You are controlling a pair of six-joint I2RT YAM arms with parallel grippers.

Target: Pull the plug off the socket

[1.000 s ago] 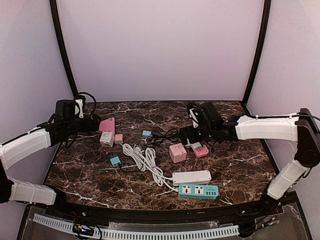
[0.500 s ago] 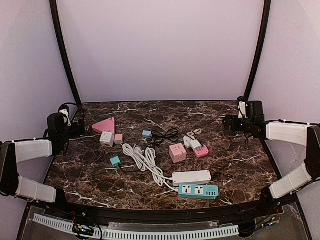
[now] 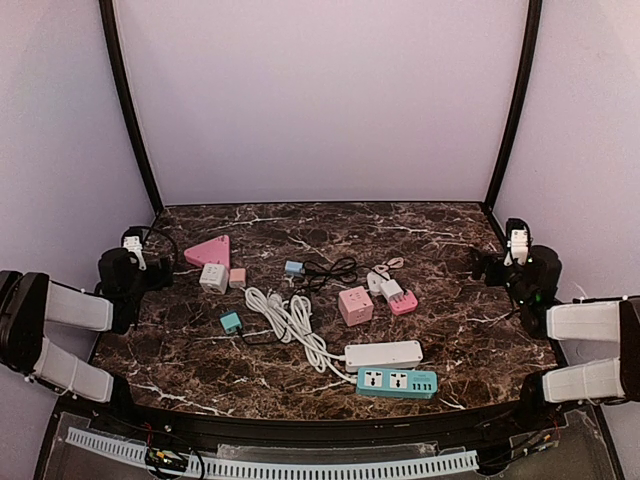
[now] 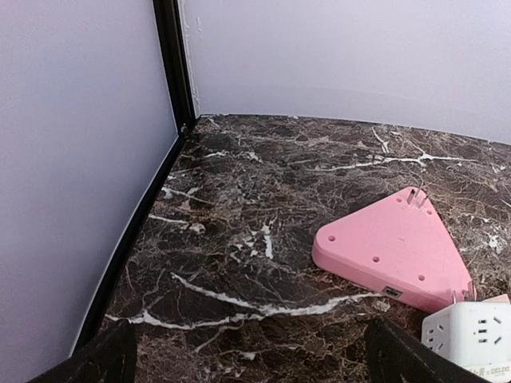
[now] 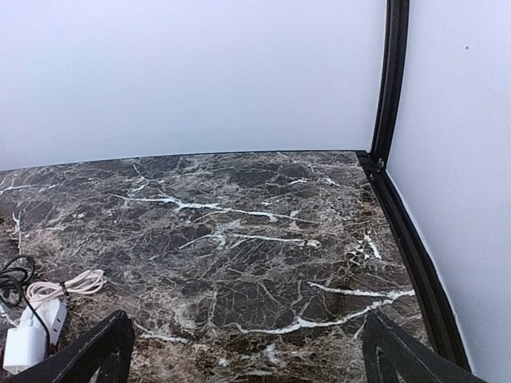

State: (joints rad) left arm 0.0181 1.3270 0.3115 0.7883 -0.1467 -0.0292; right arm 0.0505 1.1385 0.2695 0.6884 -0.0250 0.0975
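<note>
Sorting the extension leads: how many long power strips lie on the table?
2: the white strip toward the near edge, the teal strip beside it, nearer still. None seems hidden.

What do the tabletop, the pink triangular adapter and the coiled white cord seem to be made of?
Tabletop: dark brown with white veins and a faint sheen, so marble or a marble-print laminate; cannot tell which. Pink triangular adapter: moulded plastic, smooth satin, with rounded edges. Coiled white cord: likely a flexible PVC or rubber sheath, given its soft loops.
</note>
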